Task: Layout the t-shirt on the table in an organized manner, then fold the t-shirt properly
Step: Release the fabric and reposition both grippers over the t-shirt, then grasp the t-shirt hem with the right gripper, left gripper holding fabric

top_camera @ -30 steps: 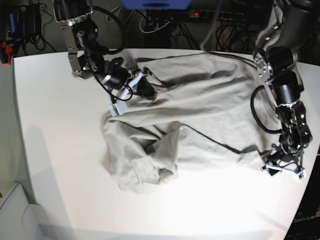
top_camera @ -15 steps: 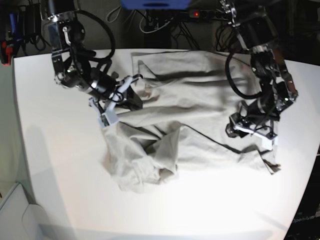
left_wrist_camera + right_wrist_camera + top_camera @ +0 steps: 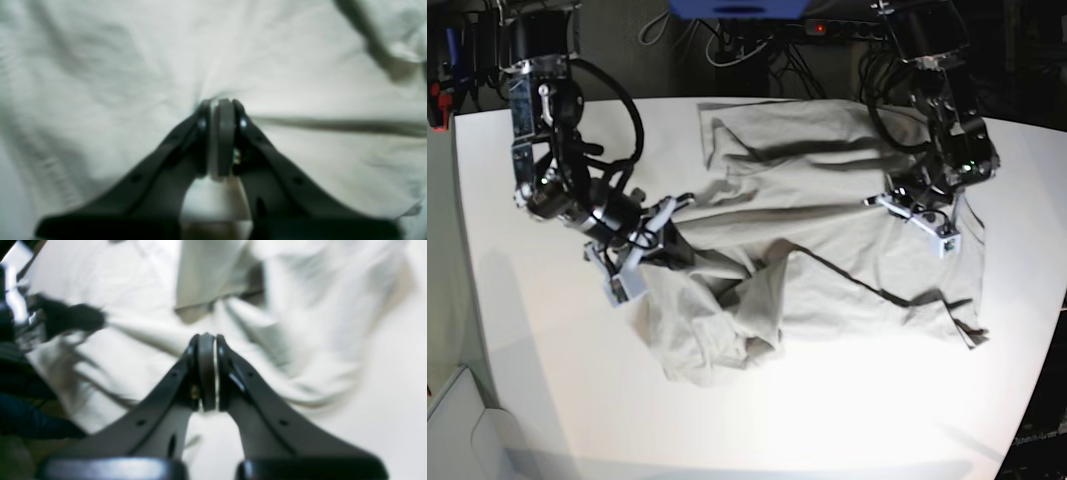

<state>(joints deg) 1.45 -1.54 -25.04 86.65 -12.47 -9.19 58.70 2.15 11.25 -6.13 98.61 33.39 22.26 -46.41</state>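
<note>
While the t-shirt (image 3: pixel 817 250) lies crumpled across the table (image 3: pixel 517 330), bunched toward seven o'clock, the left arm pinches it, probably to spread it flat; the right gripper (image 3: pixel 649 247) is shut and empty above the cloth at nine o'clock; the left gripper (image 3: pixel 919 215) nips fabric at three o'clock.

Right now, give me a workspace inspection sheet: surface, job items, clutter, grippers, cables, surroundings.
Surface: white table, bare around the garment.
Job's things: t-shirt spread but wrinkled, its lower left part bunched.
Clutter: nothing seen on the table.
Grippers: left gripper shut, pinching shirt cloth; right gripper shut above the shirt's edge, a thin pale strip between the pads, no cloth held.
Cables: black cables loop along the right arm; more behind the table.
Surroundings: power strip with red light behind the table.
</note>
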